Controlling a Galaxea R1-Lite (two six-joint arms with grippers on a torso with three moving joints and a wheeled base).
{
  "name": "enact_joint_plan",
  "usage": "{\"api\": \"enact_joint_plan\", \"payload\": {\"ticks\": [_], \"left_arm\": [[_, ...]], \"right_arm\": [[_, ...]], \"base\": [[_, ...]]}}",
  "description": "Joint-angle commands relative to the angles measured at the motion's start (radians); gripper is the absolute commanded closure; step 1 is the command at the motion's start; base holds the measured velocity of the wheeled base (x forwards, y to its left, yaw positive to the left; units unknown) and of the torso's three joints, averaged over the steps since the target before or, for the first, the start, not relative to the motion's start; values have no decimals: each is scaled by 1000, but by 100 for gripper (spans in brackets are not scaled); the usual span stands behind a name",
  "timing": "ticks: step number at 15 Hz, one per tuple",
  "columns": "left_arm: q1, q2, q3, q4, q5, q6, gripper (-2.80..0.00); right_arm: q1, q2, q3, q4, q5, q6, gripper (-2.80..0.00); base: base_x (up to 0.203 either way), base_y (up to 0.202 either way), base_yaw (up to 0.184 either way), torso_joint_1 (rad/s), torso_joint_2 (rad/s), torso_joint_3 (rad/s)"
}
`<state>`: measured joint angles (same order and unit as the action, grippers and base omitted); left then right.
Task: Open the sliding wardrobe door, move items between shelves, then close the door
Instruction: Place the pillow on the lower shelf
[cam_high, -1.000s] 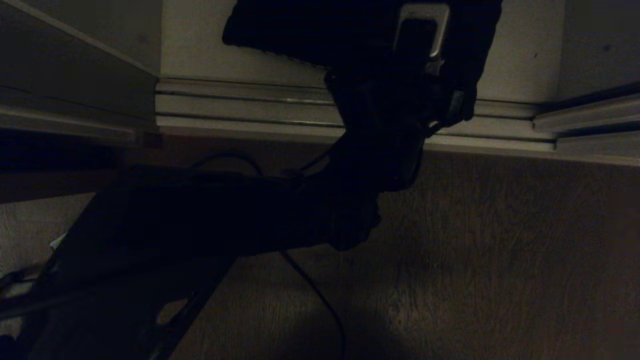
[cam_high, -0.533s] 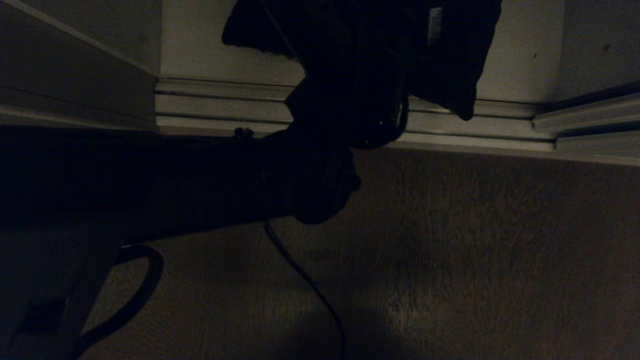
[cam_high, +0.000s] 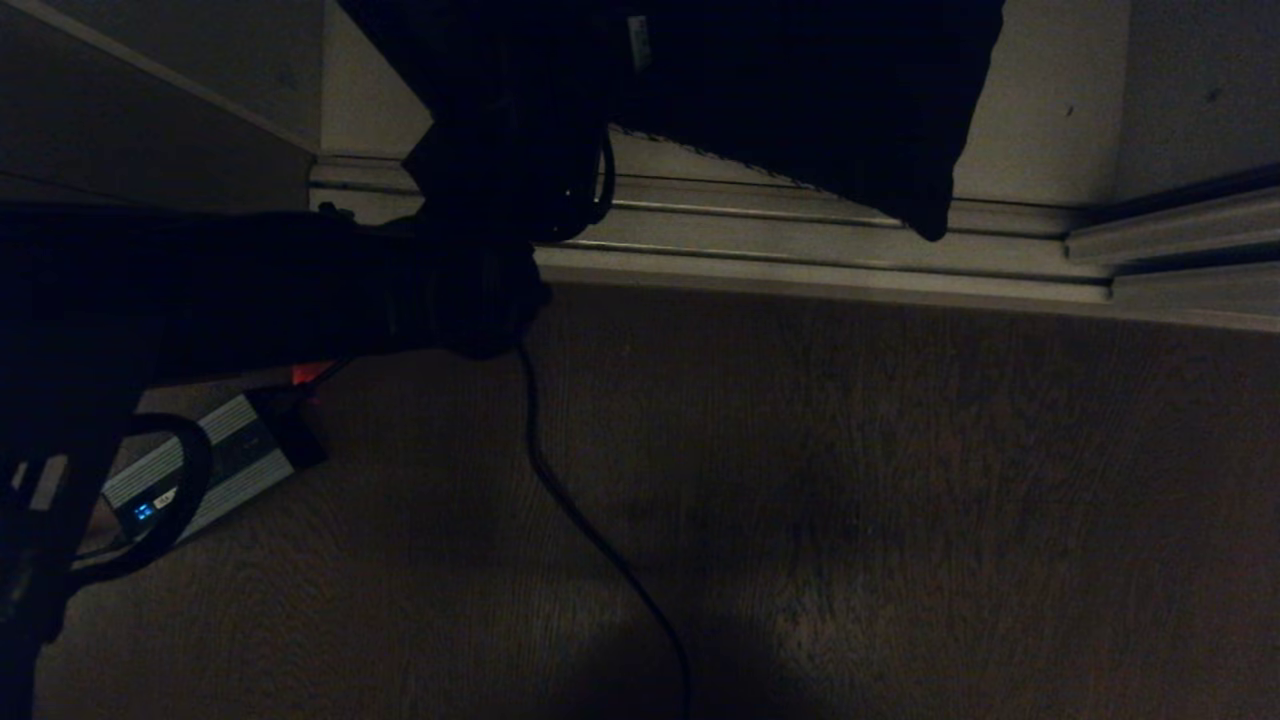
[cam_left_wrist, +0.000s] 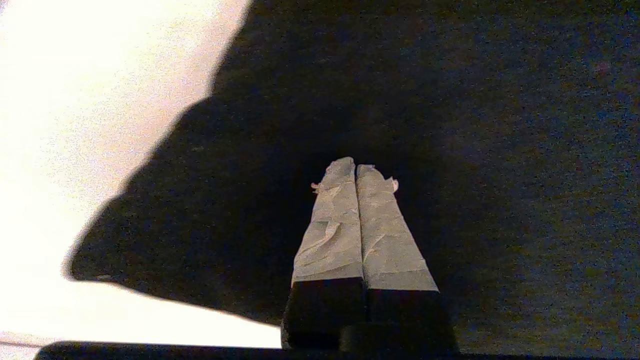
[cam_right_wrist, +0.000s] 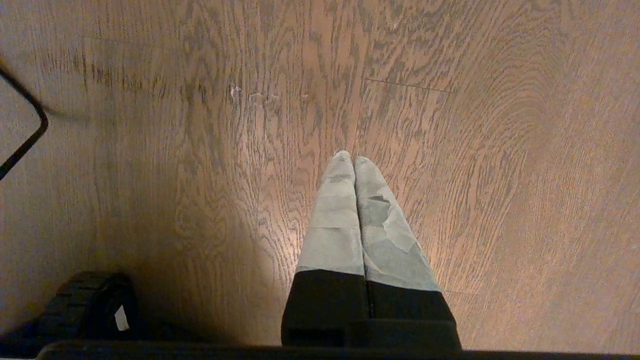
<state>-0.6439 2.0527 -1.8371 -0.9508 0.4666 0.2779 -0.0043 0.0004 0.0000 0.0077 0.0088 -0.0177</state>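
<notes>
Head view shows the cushion (cam_high: 820, 90) as a dark slab at the top edge, lying on the lowest shelf (cam_high: 1030, 110) of the wardrobe, one corner hanging out over the floor track (cam_high: 800, 250). No door panel covers the opening here, so the door looks to be slid aside already; where it sits I cannot tell. The left arm (cam_high: 300, 280) reaches in from the left to the cushion's left end, its wrist in shadow. In the left wrist view the left pincer (cam_left_wrist: 356, 172) has its taped fingers pressed together with nothing between them, dark fabric close ahead; touching or just short, I cannot say. The right pincer (cam_right_wrist: 352, 159) is likewise closed and empty, parked pointing at the wood floor (cam_right_wrist: 450, 150). A silver box (cam_high: 200, 460) with a cable lies on the floor at the left.

My reading: opening is done, the cushion is not gripped, and the shelf move and door closing remain.
</notes>
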Motion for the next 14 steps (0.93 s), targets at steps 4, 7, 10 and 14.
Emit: {"api": "enact_joint_plan", "payload": {"ticks": [4, 7, 10, 14], "left_arm": [[34, -23, 184, -68, -34, 1, 0], [15, -61, 270, -74, -58, 1, 0], [-14, -71, 263, -63, -63, 0, 0], [-45, -88, 198, -41, -66, -11, 0]], "right_arm": [[0, -2, 3, 0, 0, 1, 0], [0, -2, 5, 0, 0, 1, 0], [0, -2, 3, 0, 0, 1, 0], [0, -2, 5, 0, 0, 0, 0]], "base": [[0, 0, 0, 0, 0, 0], [0, 0, 0, 0, 0, 0], [0, 0, 0, 0, 0, 0], [0, 0, 0, 0, 0, 0]]}}
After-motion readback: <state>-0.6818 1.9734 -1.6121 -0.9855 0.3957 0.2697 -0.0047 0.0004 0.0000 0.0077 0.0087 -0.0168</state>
